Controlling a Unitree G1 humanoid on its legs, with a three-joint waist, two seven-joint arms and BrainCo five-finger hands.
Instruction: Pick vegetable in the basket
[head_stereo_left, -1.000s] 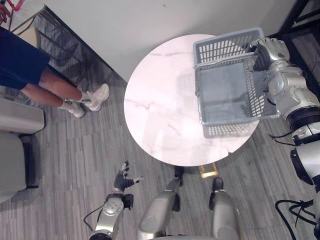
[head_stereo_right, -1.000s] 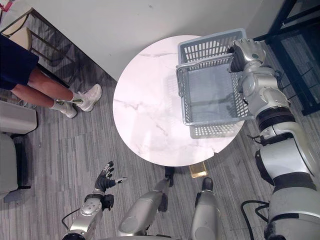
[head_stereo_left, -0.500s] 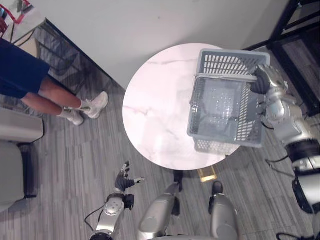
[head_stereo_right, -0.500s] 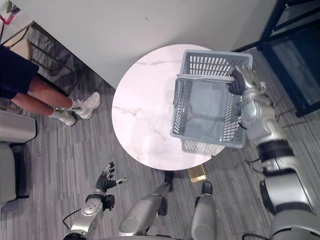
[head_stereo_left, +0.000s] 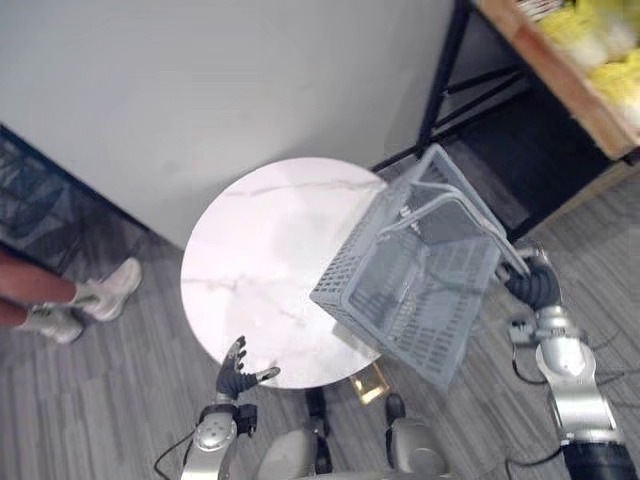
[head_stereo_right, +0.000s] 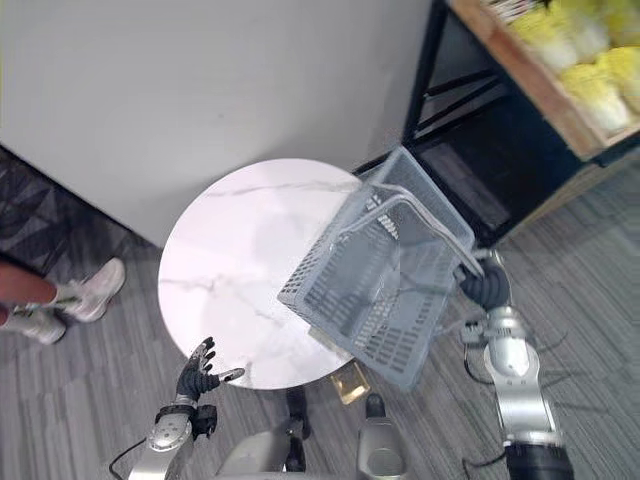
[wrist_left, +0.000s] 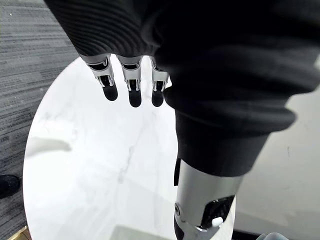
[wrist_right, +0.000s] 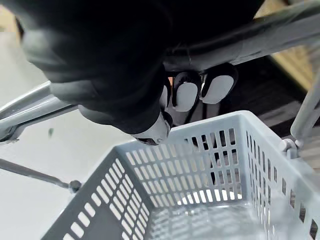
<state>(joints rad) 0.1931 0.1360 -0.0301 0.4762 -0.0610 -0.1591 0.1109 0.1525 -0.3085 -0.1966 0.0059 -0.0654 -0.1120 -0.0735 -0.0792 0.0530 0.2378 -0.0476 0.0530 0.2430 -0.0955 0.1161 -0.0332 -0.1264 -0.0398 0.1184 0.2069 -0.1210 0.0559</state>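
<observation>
Aloft, tilted basket (head_stereo_left: 405, 300) in right hand (head_stereo_left: 532, 284)

Bright, even indoor light washes the white counter (head_stereo_left: 245, 255) to a pale glare with only faint soft shadows, bleaches the yellow vegetables (head_stereo_right: 585, 55) on the shelf (head_stereo_right: 520, 75), glints off the basket (wrist_right: 200, 165) floor, and leaves the space beneath the shelf nearly black.

Head eyes look steeply down, sharing the round white marble tabletop (head_stereo_left: 250, 260); right wrist camera hugs the grey plastic basket (wrist_right: 200, 131).
</observation>
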